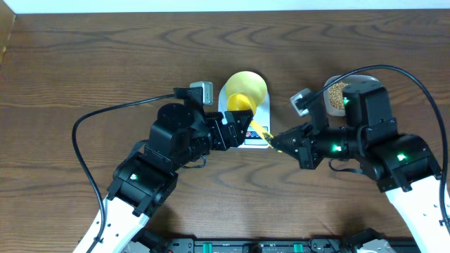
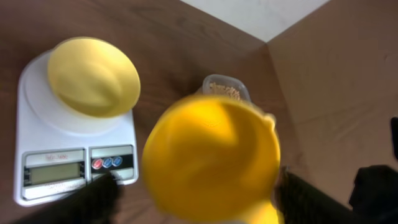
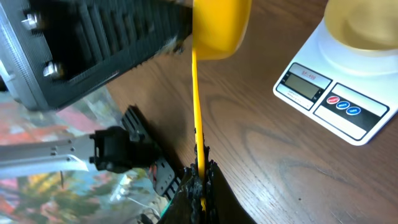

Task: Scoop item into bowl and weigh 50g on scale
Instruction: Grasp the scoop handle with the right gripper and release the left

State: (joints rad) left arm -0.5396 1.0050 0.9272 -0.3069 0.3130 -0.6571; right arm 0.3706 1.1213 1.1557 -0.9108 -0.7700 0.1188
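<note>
One yellow scoop (image 3: 217, 31), handle clamped in right gripper (image 3: 200, 183), left gripper (image 2: 199, 186) spread around cup

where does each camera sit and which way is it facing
Overhead: above the table, looking straight down at scale, bowl and bean tub; left arm and right arm show.
Left wrist: on the left arm, facing scale and bowl past the scoop; own fingers at bottom.
Right wrist: looks along the scoop handle clamped in the right gripper; left arm upper left.
Shared: scale, bowl, scoop in all.
</note>
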